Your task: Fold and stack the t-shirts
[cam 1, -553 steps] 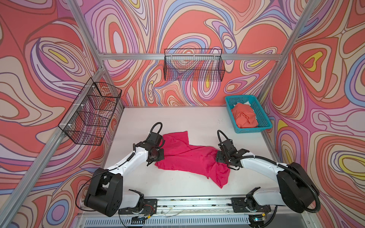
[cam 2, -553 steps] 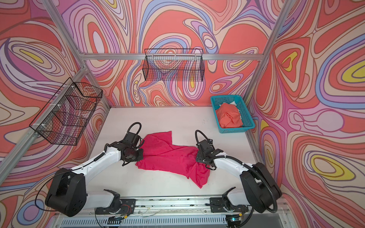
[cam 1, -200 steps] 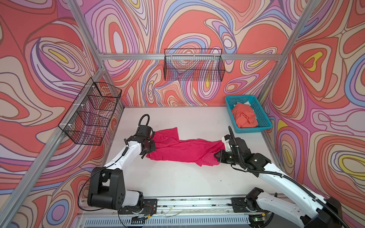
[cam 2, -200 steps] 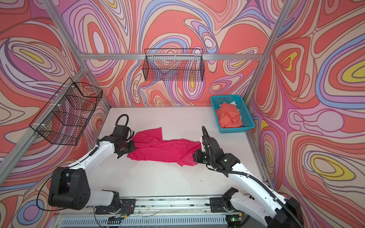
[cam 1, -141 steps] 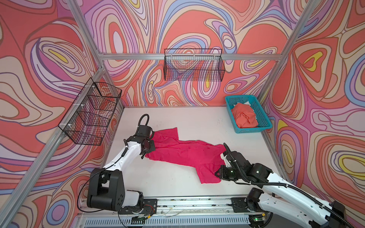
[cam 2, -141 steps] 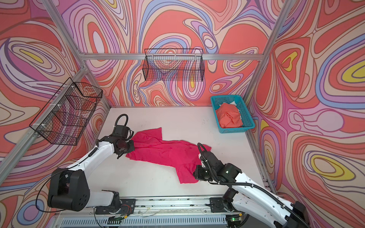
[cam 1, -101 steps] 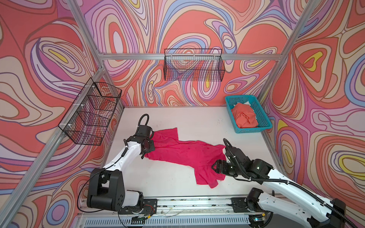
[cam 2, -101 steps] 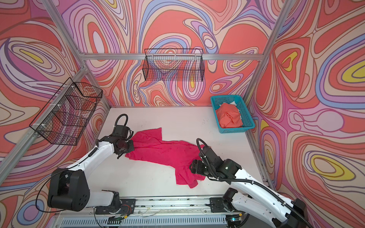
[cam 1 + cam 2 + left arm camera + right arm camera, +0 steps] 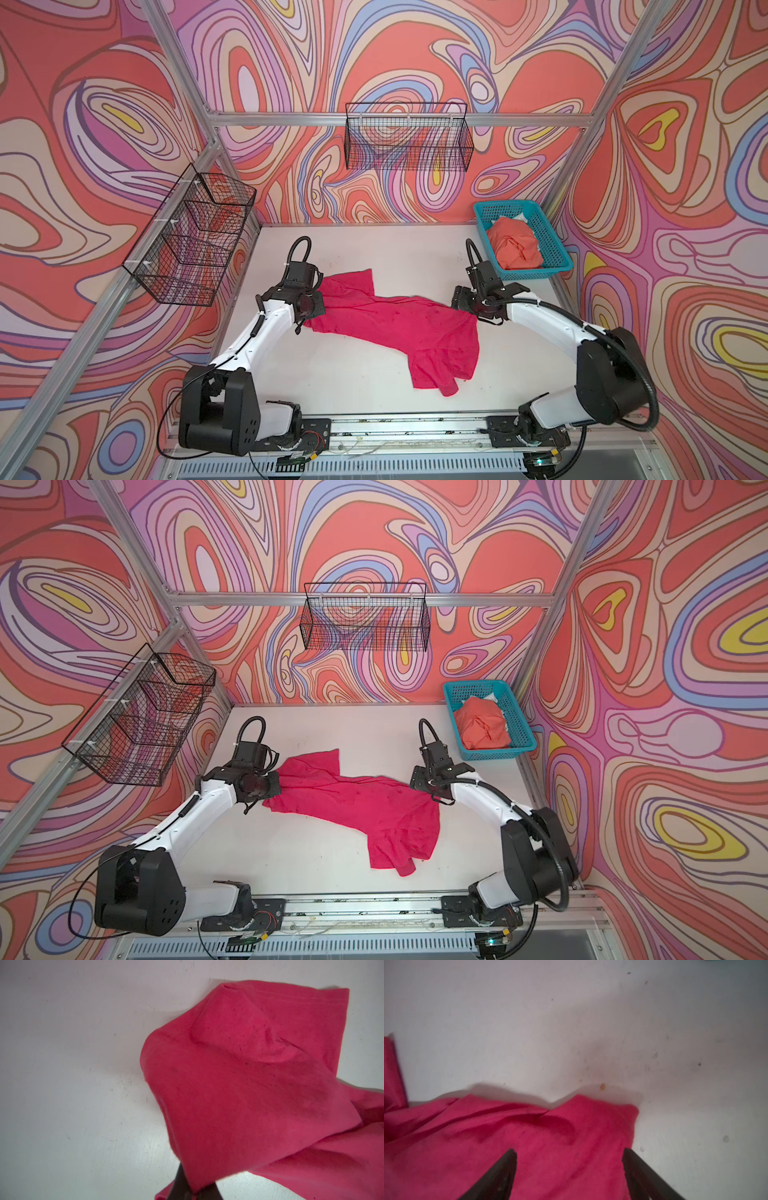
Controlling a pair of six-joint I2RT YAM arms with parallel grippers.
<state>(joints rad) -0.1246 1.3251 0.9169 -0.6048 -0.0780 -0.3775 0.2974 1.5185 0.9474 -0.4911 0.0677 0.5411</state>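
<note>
No text, label, brand, number or sign can be read anywhere in these views.

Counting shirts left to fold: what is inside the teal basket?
In the teal basket lies a crumpled orange-coral t-shirt, with a scrap of something white at its far edge. Anything beneath the shirt is covered.

Large t-shirt [image 9: 399, 328] mid-table [image 9: 395, 257]; second t-shirt [image 9: 513, 249] in basket [image 9: 536, 272], far right corner.

Swirl-patterned walls [image 9: 124, 124], white tabletop [image 9: 332, 370], wire baskets [image 9: 407, 141]
</note>
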